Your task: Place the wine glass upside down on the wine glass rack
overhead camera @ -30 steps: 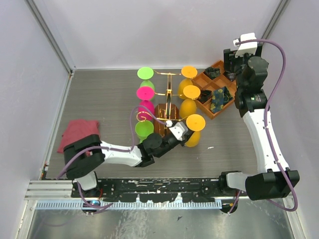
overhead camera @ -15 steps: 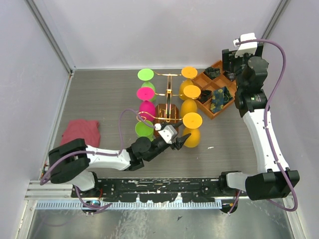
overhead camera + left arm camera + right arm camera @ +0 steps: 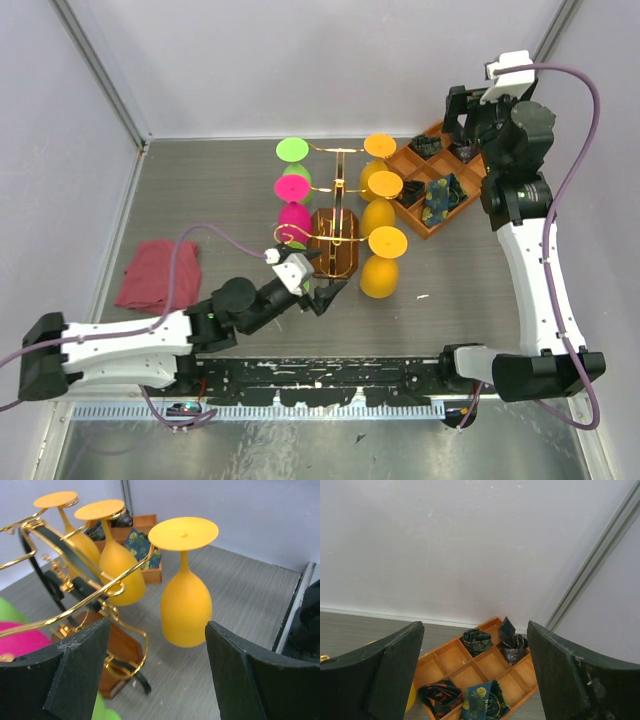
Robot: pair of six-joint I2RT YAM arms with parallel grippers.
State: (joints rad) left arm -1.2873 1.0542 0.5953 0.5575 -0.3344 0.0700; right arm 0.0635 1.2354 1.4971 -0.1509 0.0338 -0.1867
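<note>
Yellow-orange plastic wine glass (image 3: 380, 268) was inverted at near-right arm of gold wire rack (image 3: 336, 215) | left end effector (image 3: 322, 293) spread, empty, before rack | right end effector (image 3: 475, 680) spread | orange-brown wooden compartment tray (image 3: 451, 656) right of rack held dark folded cloths (image 3: 477, 640)

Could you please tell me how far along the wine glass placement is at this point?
Looks done: the nearest orange wine glass is upside down at a curled arm of the wine glass rack, apparently hung there. In hand: nothing. The left pincer is open and apart from the glass, and the right pincer is open above the wooden tray. Left: apparently only moving the left arm clear.
</note>
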